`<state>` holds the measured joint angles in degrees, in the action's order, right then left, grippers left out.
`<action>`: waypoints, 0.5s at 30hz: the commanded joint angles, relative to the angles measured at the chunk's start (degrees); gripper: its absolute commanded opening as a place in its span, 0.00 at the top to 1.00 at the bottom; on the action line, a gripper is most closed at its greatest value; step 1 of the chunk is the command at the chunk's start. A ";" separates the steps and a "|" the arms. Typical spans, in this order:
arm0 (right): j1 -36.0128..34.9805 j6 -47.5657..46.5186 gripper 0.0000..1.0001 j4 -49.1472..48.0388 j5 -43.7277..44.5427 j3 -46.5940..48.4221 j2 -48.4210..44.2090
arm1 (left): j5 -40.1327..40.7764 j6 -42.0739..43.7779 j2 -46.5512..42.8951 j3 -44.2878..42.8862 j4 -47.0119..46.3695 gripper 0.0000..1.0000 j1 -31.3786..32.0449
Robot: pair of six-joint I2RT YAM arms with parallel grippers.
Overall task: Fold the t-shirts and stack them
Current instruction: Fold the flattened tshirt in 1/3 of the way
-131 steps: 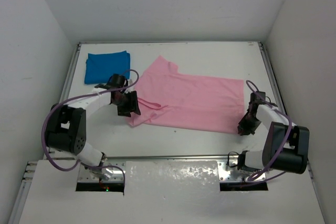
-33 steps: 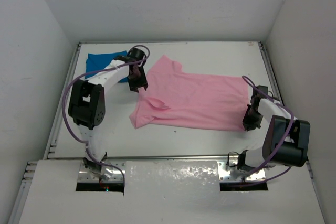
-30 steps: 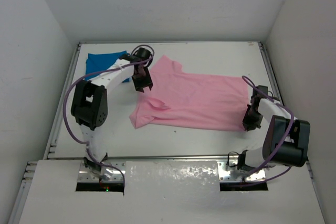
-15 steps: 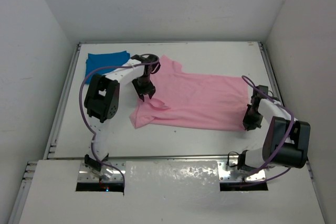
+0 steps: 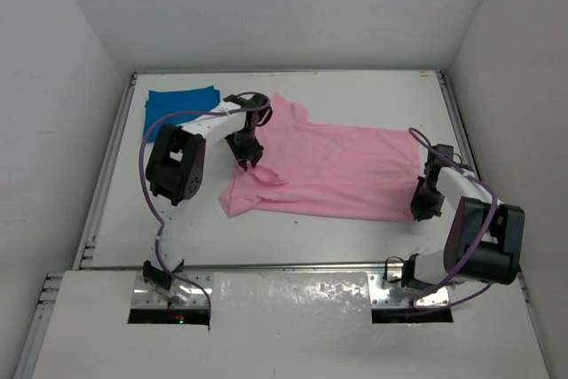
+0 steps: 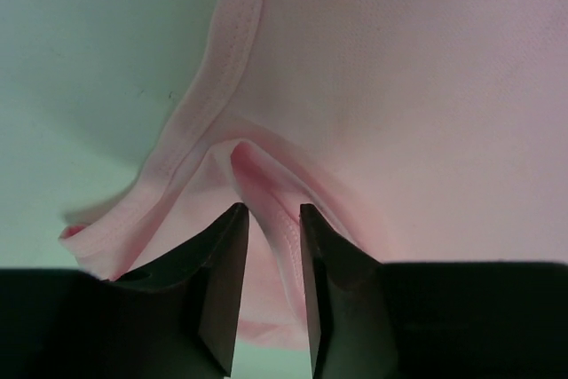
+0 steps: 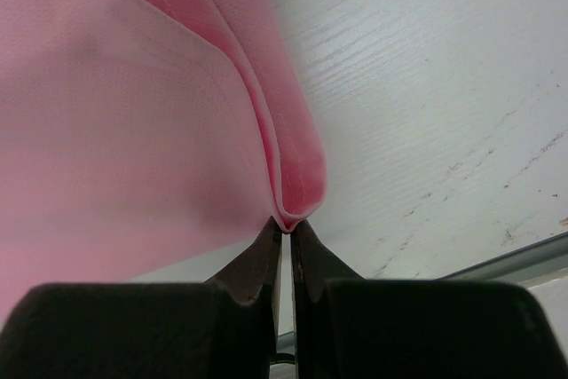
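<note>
Bench [image 5: 355,228], white and walled on three sides, carries both garments. The pink t-shirt [image 5: 337,166] lies spread across its middle, partly folded, with its near-left corner rumpled. The blue t-shirt [image 5: 177,104] sits well apart at the far left corner, already a neat rectangle.

Your left gripper [image 5: 248,159] is down on the pink shirt's left side. In its wrist view [image 6: 271,212] the jaws stand narrowly spread either side of a raised ridge of cloth [image 6: 253,161] beside the stitched hem. They have not yet closed on it.

Your right gripper [image 5: 424,210] is at the shirt's right edge. There the jaws [image 7: 284,226] are pressed almost together, pinching the tip of the doubled hem.

Watch three risks from here:

- **Thin bite on the left.** The ridge is narrow and soft. If you close too high you would likely take only the top layer, and the fold would come apart on the lift.
- **Shallow hold on the right.** That pinch sits at the very edge of the hem, so a hard pull from the left could slide the cloth out.
- **Uneven lift.** If the two sides rise unevenly, the shirt will probably skew and the fold will not land square for stacking with the blue one.
</note>
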<state>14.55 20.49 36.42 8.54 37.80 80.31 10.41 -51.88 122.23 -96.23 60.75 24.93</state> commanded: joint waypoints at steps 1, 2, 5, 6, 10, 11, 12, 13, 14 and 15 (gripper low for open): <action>0.40 -0.63 0.95 -0.74 0.08 2.01 -0.16 | 0.31 -1.38 1.43 -0.98 -1.16 0.75 -0.23; 0.40 -0.63 0.95 -0.57 0.25 2.10 -0.16 | 0.05 -1.12 1.34 -0.89 -1.51 0.80 -0.23; 0.40 -0.71 0.95 -0.65 0.34 2.19 -0.16 | -0.13 -1.03 1.16 -1.16 -2.22 0.84 -0.23; 0.40 -0.63 0.94 -0.57 0.43 2.19 -0.07 | -0.22 -0.95 1.34 -1.33 -2.30 0.87 -0.32; 0.40 -0.63 0.95 -0.48 0.52 2.36 -0.07 | -1.10 -0.59 1.34 -1.68 -2.13 1.00 -0.23; 0.40 -0.54 0.95 -0.39 0.60 2.45 -0.07 | -1.01 -0.68 1.08 -1.86 -2.30 1.00 -0.23; 0.40 -0.54 0.95 -0.48 0.61 2.45 -0.07 | -0.75 -0.59 0.55 -2.21 -2.30 1.00 -0.23; 0.40 -0.54 0.95 -0.39 0.69 2.45 0.02 | -0.14 -0.51 0.37 -3.43 -2.22 1.00 -0.23; 0.40 -0.54 0.95 -0.39 0.61 2.45 0.02 | 0.22 -0.42 0.29 -4.31 -1.61 1.00 -0.23; 0.40 -0.54 0.95 -0.48 0.52 2.45 0.02 | 0.65 -0.33 0.46 -5.37 -1.34 1.00 -0.23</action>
<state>14.55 20.49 36.47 8.58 37.95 80.31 9.91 -51.79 124.18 -97.10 59.64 24.93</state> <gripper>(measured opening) 0.055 0.005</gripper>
